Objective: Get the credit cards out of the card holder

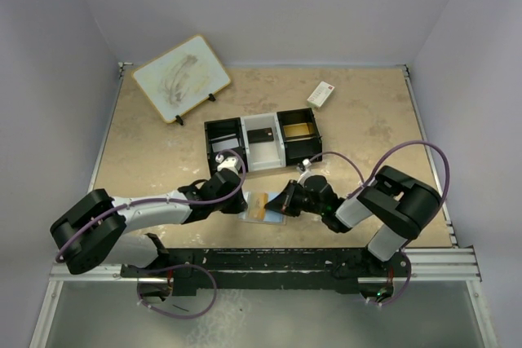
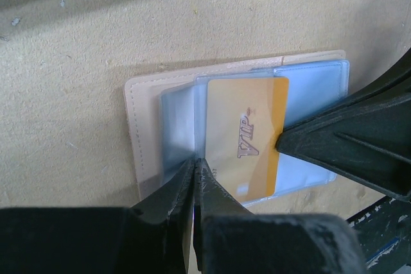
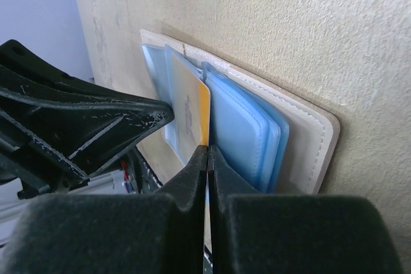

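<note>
Beige worktop [image 1: 367,136], middle of near edge | card holder [image 2: 138,133] lay open between both arms | right gripper [image 3: 207,152] clamped on gold VIP card [image 2: 247,136], at its long edge | left gripper [image 2: 196,166] pinched together at blue sleeve [image 2: 176,126] | way out, I reckoned: sideways toward the right arm

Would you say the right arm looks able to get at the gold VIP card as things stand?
Likely yes: the gold VIP card lies uncovered on the open card holder, and the right gripper seems shut on its edge, with the left gripper at the opposite side.
</note>
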